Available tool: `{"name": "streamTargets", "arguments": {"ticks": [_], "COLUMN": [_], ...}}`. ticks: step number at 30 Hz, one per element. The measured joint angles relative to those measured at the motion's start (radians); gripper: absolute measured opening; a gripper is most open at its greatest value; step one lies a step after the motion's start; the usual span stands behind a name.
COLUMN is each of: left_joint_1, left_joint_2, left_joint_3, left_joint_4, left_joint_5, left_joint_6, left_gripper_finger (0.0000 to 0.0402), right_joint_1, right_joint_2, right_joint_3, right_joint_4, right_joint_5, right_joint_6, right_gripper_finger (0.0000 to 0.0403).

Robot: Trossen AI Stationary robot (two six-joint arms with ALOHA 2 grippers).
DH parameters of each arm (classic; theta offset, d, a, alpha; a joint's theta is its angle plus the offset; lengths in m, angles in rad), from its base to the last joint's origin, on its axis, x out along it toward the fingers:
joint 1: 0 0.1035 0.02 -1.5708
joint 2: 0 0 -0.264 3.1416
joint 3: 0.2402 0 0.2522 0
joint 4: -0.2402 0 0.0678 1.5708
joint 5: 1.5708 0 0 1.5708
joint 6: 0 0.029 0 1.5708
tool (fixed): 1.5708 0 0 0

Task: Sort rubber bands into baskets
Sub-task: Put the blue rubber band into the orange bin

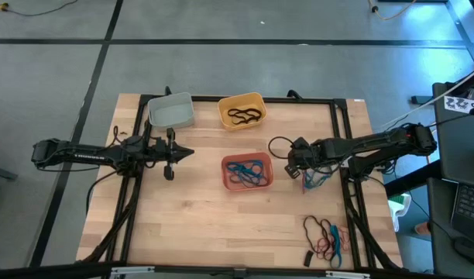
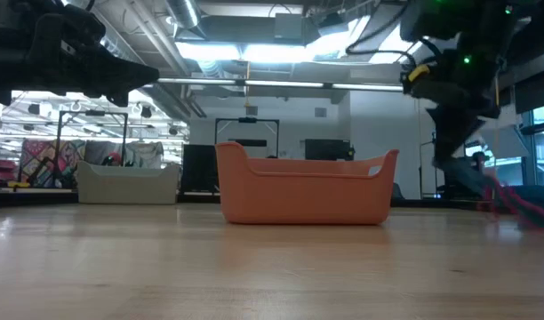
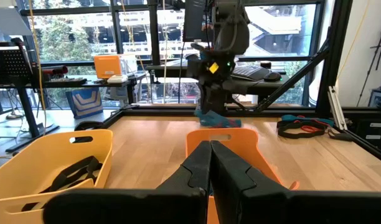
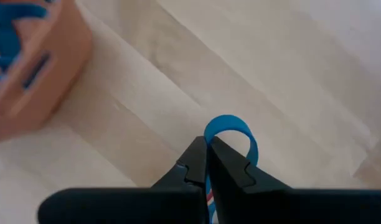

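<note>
My right gripper point(image 1: 293, 164) is shut on a blue rubber band point(image 4: 231, 132) just right of the salmon-red basket point(image 1: 247, 172), which holds several blue bands. The yellow-orange basket point(image 1: 242, 110) at the far edge holds black bands. The grey-white basket point(image 1: 172, 111) stands to its left. A pile of loose red, blue and black bands point(image 1: 326, 236) lies on the table at the near right. My left gripper point(image 1: 169, 160) is shut and empty, above the table to the left of the salmon-red basket. My right gripper pinches the blue band between its two fingertips point(image 4: 197, 163), and a small loop of the band point(image 4: 226, 123) sticks out past them. The fingers slant down toward the table. The rest of the band point(image 1: 314, 180) hangs below the gripper; whether it touches the table, I cannot tell.
A black frame runs along the table's edges point(image 1: 299, 101). Bare wood point(image 1: 190, 225) lies between the salmon-red basket and the near edge. In the low view, the salmon-red basket point(image 2: 303, 188) stands in the middle, with red bands point(image 2: 514, 201) on the right.
</note>
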Motion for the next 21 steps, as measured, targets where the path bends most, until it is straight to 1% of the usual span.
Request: {"name": "streamTargets", "arguments": {"ticks": [6,10,16,21], "left_joint_1": [0.000,0.000,0.000,0.000], "left_joint_2": [0.000,0.000,0.000,0.000], "left_joint_3": [0.000,0.000,0.000,0.000], "left_joint_4": [0.000,0.000,0.000,0.000], "left_joint_5": [0.000,0.000,0.000,0.000], "left_joint_6": [0.000,0.000,0.001,0.001], "left_gripper_finger": [0.0005,0.0005,0.0005,0.0005], "right_joint_1": [0.000,0.000,0.000,0.000], "right_joint_2": [0.000,0.000,0.000,0.000], "right_joint_3": [0.066,0.095,0.099,0.099], "right_joint_4": [0.000,0.001,0.002,0.018], "right_joint_5": [0.059,0.125,0.246,0.307], "right_joint_6": [-0.058,-0.093,-0.139,-0.167], "right_gripper_finger": [0.0014,0.0014,0.0014,0.0014]}}
